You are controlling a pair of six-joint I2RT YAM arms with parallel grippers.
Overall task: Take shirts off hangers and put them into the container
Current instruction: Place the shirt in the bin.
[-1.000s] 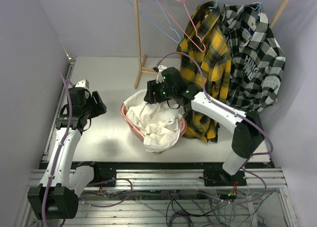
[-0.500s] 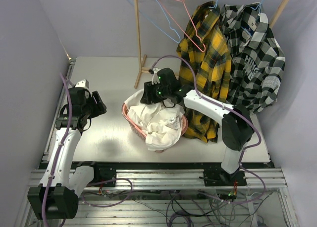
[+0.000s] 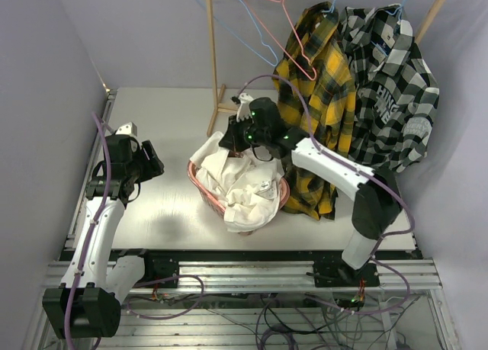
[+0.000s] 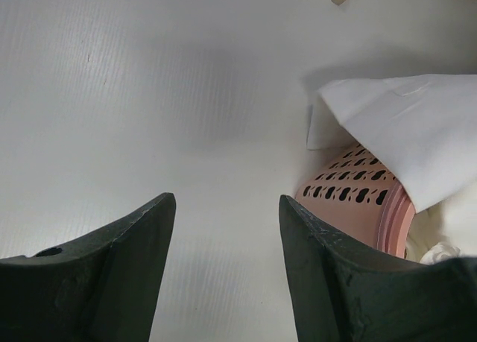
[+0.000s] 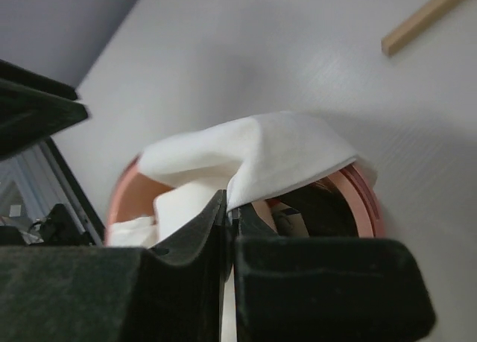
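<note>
Pinching: right tool [image 3: 228, 142] fingers together on a fold of the white shirt [image 3: 242, 184], centre frame, with the fold raised above the container rim.
Left tool [image 4: 223, 208]: fingers apart, nothing between them, low over the table at frame left, well apart from the container.
Container [image 3: 197, 184]: centre of table, white shirt heaped inside, cloth spilling over the near and left rims.
Right edge: yellow plaid shirt [image 3: 316, 98] and checked shirt [image 3: 389, 83] hang on the rack, upper right; the plaid hem is just beside the container's right side.
Hangers: blue hanger [image 3: 236, 31] and pink hanger [image 3: 301, 49] hang with no shirts, top centre.
Open room: wide stretch of table [image 3: 160, 113] left of the container; rack pole [image 3: 213, 68] stands just behind it.
</note>
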